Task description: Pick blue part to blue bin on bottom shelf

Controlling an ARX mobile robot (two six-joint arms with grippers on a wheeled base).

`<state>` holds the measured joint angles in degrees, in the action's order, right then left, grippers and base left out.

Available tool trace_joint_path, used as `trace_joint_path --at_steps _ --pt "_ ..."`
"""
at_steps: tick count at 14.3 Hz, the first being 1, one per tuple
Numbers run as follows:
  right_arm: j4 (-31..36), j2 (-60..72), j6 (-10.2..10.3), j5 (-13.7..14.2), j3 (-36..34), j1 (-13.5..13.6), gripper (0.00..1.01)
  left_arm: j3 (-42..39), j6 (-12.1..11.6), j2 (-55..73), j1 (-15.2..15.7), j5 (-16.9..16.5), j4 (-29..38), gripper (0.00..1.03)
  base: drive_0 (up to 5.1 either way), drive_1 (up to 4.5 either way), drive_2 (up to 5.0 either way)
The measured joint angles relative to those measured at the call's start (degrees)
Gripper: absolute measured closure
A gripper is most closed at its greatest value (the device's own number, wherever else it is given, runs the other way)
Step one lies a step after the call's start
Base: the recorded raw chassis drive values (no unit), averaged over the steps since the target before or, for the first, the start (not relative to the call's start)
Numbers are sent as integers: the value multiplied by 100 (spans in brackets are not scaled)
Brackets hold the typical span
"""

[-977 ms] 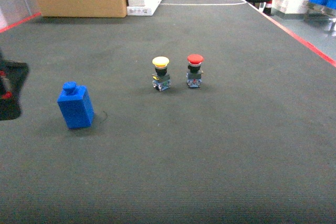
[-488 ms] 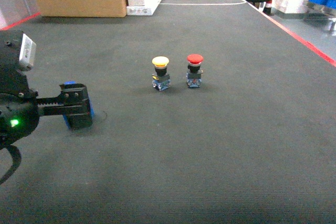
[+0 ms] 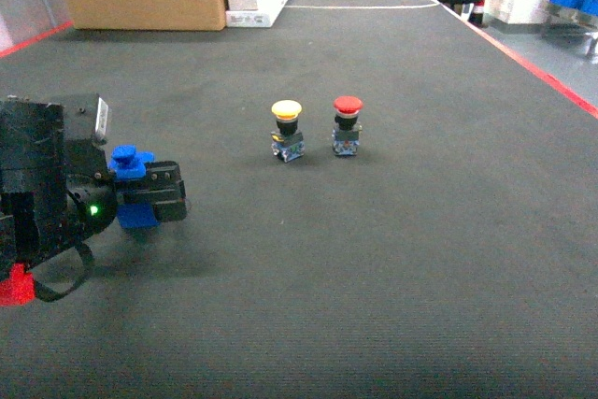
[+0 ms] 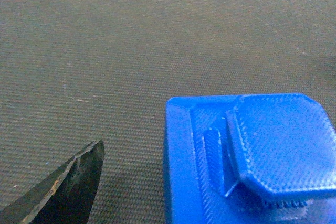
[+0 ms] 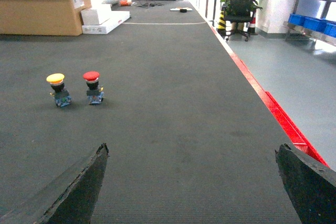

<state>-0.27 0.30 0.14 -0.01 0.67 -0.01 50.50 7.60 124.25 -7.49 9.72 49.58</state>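
- Left gripper point(image 3: 154, 195), black and blocky, sits right at the blue plastic block part with its round knob on top point(image 3: 131, 184); fingers flank the body, but whether they have clamped is impossible to tell.
- Wrist view: one dark fingertip point(image 4: 63, 195) stands apart from the part.
- Right gripper point(image 5: 191, 182) is spread wide, holding nothing.
- The part stands on the dark textured mat point(image 3: 392, 268), left of the yellow-capped push button point(image 3: 286, 131).
- Step, by my read: the grasp. Next: squeeze, lift, then find the bin, which is out of view.

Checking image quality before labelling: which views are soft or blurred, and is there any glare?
Left wrist view: blue part fills the corner, slightly soft. Head view: sharp, left pincer dark, faint shadows. Right wrist view: clear, no glare.
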Motion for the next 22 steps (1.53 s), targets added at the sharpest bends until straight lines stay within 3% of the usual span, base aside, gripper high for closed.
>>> trace_joint_path --at_steps 1,5,6,11,14,17,18,20,22 --pt "0 0 0 0 0 0 3 48 4 72 11 -72 17 5 0 0 0" --pt "-2 0 0 0 0 0 3 101 -35 238 48 -210 118 51 0 0 0" --pt "0 0 0 0 0 0 3 101 -33 238 55 -212 160 56 0 0 0" --pt "0 0 0 0 0 0 3 -149 -66 127 57 -208 269 58 0 0 0" --pt "0 0 0 0 0 0 3 -1558 -203 -1362 -13 -70 393 59 0 0 0" --pt "-2 0 0 0 0 0 3 -3088 -363 -4081 317 -103 -699 59 0 0 0" --pt "-2 0 0 0 0 0 3 -3434 -400 -5265 442 -94 -1460 59 0 0 0" --pt "0 0 0 0 0 0 3 -3523 -437 -6922 413 -46 -2575 59 0 0 0" --pt "-2 0 0 0 0 0 3 -3521 -461 -8505 131 269 -3805 59 0 0 0"
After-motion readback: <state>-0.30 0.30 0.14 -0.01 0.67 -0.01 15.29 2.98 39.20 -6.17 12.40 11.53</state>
